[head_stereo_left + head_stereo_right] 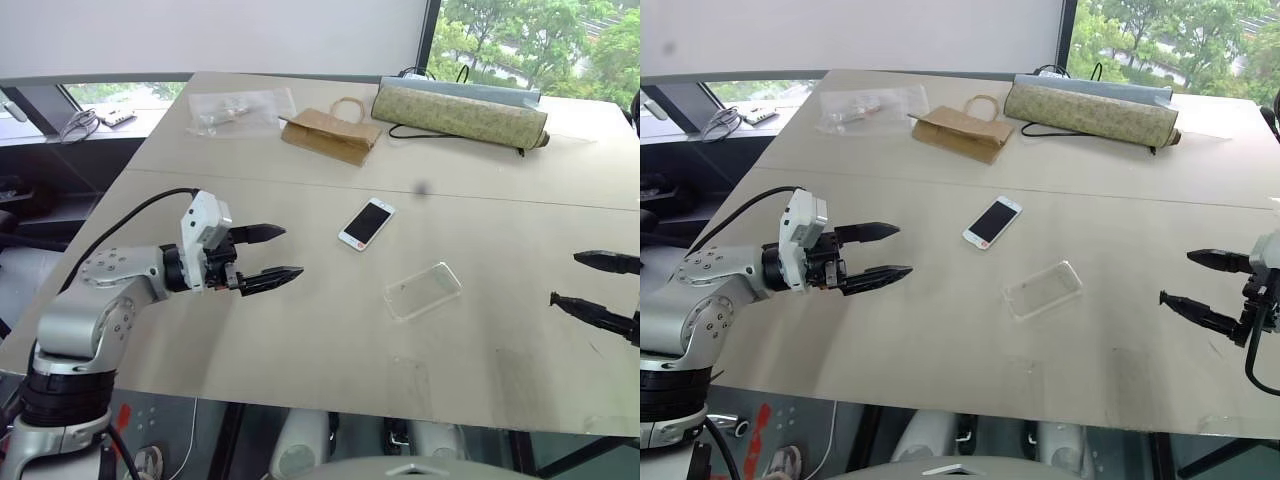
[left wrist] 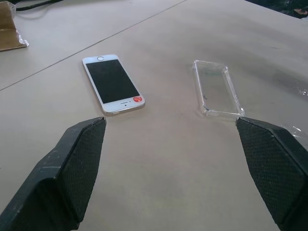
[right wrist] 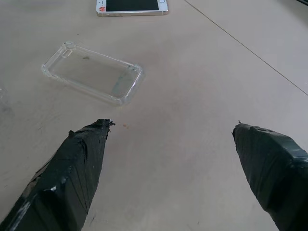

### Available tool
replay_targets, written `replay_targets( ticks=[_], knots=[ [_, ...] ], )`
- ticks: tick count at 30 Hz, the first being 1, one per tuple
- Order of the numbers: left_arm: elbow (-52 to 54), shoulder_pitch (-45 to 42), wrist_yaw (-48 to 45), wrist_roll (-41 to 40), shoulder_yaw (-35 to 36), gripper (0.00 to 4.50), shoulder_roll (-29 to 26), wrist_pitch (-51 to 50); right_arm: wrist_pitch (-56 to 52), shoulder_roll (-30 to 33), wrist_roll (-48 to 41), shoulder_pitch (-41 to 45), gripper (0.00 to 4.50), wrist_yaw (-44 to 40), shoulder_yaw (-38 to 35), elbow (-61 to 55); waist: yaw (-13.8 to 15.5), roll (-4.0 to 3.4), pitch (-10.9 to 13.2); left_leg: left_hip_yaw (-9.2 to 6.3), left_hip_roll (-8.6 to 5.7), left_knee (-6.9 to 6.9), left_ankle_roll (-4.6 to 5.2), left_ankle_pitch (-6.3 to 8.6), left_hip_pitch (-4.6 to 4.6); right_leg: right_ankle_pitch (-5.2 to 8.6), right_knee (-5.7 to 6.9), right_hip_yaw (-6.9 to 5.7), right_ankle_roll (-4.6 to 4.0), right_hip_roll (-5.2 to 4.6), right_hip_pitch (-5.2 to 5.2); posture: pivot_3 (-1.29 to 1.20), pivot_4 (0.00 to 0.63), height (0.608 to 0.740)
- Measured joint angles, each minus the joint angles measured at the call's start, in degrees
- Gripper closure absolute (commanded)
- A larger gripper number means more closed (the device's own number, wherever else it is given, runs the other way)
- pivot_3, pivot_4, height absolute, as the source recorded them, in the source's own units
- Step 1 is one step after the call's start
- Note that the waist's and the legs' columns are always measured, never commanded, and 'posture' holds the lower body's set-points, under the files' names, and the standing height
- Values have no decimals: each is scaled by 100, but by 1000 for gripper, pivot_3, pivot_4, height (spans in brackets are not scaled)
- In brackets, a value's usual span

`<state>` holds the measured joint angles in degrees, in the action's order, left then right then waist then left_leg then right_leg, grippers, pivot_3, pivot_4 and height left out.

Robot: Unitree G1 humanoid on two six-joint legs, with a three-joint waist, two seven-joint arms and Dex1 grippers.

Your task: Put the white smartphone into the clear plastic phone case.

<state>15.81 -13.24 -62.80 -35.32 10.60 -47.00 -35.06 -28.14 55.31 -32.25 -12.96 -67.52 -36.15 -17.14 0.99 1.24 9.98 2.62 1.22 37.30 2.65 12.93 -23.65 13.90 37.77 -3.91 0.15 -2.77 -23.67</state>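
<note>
Clear case (image 1: 423,290), white phone (image 1: 366,223), paper bag (image 1: 330,133) beyond

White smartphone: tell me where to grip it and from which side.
Grip the white smartphone across its two long edges near the middle, coming from above. It lies flat, screen up, on the table, apart from the clear case, so probably only its thin sides give the open left gripper purchase.
</note>
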Motion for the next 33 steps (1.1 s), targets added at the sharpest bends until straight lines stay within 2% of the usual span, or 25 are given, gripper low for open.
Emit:
replay_targets(
  ticks=[3,11,16,20,25,28,29,30,33],
  knots=[
    [153,124,-1,-66,-8,34,-9,-62,0,-69,6,35,11,130,-7,-36,-2,0,0,1,0,0,0,0,0,0,0,1,0,-1,0,0,150,740],
    [595,350,-117,-61,-700,34,7,-103,41,-245,-72,93,11,432,-16,-240,0,-3,-2,1,0,0,0,0,3,0,3,4,-1,3,0,0,150,740],
    [645,-54,-21,142,-1450,34,265,-141,-45,-281,-629,-254,11,105,-19,-1198,25,-1,-3,-1,0,8,2,1,0,0,1,4,1,5,5,0,150,740],
    [667,-512,288,621,-2028,34,299,-298,-80,-282,-679,-317,11,173,-13,-1300,29,2,-5,-3,-1,11,3,1,2,0,2,4,1,8,9,0,150,740],
    [269,-1165,456,1097,-2732,34,874,-320,-91,-279,-673,-638,11,141,2,-1441,90,2,-6,1,-2,12,3,1,2,0,2,10,1,14,8,0,150,740],
    [-437,-1720,686,1554,-3157,34,1409,-303,-75,-251,-668,-643,11,114,36,-1509,127,3,-7,-4,-3,16,4,1,2,0,4,5,1,22,10,0,150,740],
    [-605,-1835,731,1652,-3251,531,1507,-307,-60,-240,-665,-635,0,116,42,-1529,127,3,-7,-3,-3,16,4,1,3,0,4,6,1,23,11,0,150,740],
    [-792,-1975,791,1785,-3360,751,1611,-311,-51,-237,-658,-630,0,118,47,-1541,130,4,-7,-4,-3,16,4,1,1,-1,4,5,1,38,11,0,150,740],
    [-1213,-2285,907,2120,-3599,2186,1884,-289,-25,-235,-593,-638,0,136,90,-1553,121,4,-7,-3,-3,17,4,2,-1,-1,3,9,1,40,10,0,150,740]
  ],
)
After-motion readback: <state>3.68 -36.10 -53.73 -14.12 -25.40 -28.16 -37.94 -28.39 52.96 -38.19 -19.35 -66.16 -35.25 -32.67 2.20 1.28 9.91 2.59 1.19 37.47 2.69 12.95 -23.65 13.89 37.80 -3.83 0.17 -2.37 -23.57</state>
